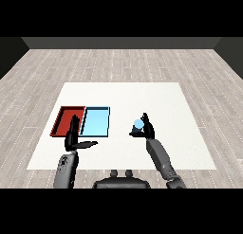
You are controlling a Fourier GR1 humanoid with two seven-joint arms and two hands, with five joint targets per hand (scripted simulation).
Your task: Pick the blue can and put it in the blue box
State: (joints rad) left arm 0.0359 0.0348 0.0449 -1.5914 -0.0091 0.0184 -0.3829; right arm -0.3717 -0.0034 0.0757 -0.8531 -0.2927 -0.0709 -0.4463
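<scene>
A: Right robot hand [146, 129] is up off the white desk [156, 98], fingers and thumb open beside the blue can [138, 124]. The can stands on the desk, not yet grasped, its pale blue top showing just to the left of the palm.

B: And the trays?

A: Both lie well to the left of that right robot hand, side by side and touching along one long edge. The light blue tray [96, 121] is the nearer one to the right hand; the red tray [65, 120] lies beyond it, further left. I see nothing inside the blue tray, just its flat pale floor and darker rim.

B: The red one?

A: Its floor shows bare red too, though the left robot hand [73, 138] rises in front of its near right corner and hides a part of it. What lies behind those fingers I can't tell.

B: How does that left hand stand?

A: Released. Fingers straight and pointing up and away, thumb stuck out to the right toward the blue tray's near edge. It holds nothing.

B: So the can is not in a tray.

A: No. It is on the desk by the open right hand, with bare desk between it and the blue tray's right rim.
</scene>
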